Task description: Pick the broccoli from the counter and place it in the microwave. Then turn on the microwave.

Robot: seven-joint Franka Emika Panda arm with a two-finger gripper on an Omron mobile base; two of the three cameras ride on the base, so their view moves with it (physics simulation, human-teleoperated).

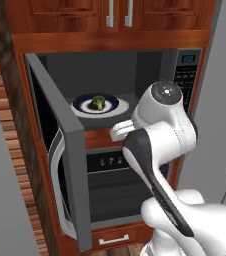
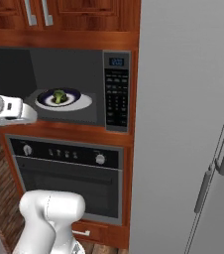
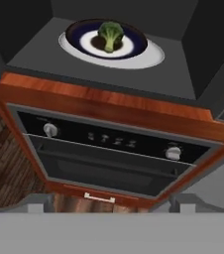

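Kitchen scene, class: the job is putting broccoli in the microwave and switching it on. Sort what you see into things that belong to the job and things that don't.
Belong to the job:
broccoli, on the plate inside
microwave, door open
keypad

Just there:
oven below
upper cabinets
fridge on the right

Microwave (image 1: 185,65) mouth open; door (image 1: 60,145) swung out blocks left.

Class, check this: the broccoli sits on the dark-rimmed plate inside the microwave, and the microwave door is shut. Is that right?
Not quite. The broccoli is on the plate inside the microwave, but the door stands swung wide open to the left, as the left base view shows.
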